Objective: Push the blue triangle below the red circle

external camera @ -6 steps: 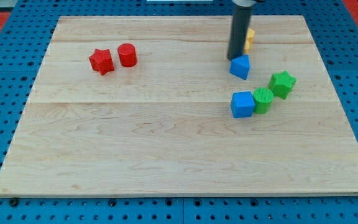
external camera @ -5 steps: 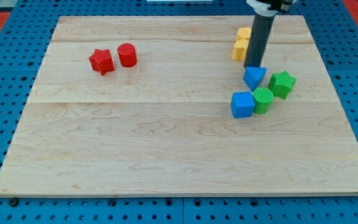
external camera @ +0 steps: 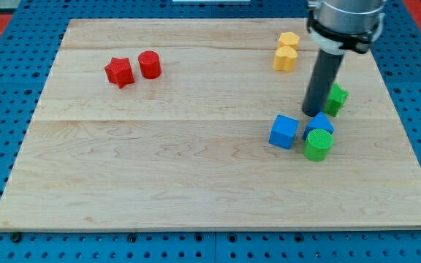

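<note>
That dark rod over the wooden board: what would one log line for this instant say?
my tip: touching blue triangle block from view's top | blue triangle: against green cylinder block | red cylinder block: far at view's left

One cam only, high & angled down at my whole board (external camera: 196, 183) from its bottom edge, mid-range.
</note>
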Action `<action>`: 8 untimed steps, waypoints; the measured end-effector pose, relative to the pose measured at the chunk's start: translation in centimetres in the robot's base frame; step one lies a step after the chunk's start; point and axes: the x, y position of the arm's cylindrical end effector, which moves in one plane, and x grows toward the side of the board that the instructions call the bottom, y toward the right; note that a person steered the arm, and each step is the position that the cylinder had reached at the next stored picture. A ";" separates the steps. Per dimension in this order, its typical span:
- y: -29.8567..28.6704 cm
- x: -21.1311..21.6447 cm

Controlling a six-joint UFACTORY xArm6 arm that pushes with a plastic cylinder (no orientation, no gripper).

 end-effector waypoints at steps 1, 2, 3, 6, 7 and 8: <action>5.2 0.9; 5.2 6.2; -3.1 5.5; 1.7 2.7; 5.8 2.8; 1.0 0.1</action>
